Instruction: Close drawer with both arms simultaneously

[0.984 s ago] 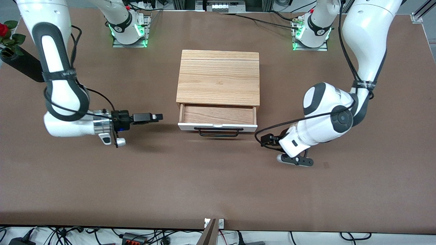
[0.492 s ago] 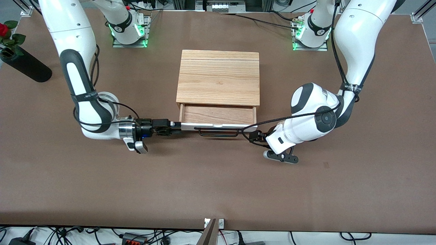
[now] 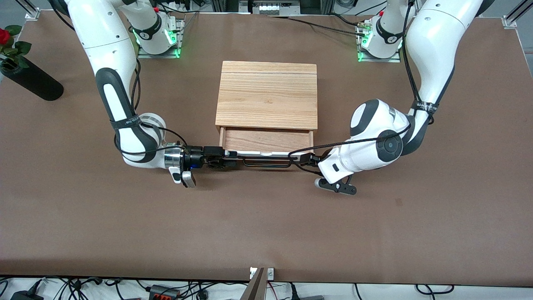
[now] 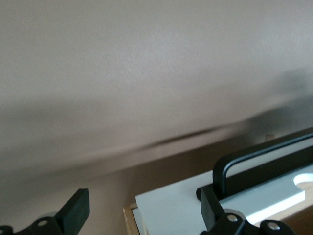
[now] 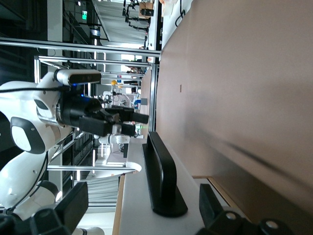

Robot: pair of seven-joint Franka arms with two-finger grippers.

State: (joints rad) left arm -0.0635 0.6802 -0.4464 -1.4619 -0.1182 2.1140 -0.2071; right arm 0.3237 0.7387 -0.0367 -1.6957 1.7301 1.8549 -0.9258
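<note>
Both grippers set against the drawer front, ready to push

The right gripper [image 3: 230,158] and left gripper [image 3: 300,159] each stand with fingers spread and hold nothing, one at either end of the white front panel, flanking the black bar handle [image 3: 266,161]. This even spacing likely lets the push go in straight. The drawer [image 3: 266,143] sticks partly out of the oak cabinet [image 3: 266,93] at mid-table, its open side toward the front camera.
</note>
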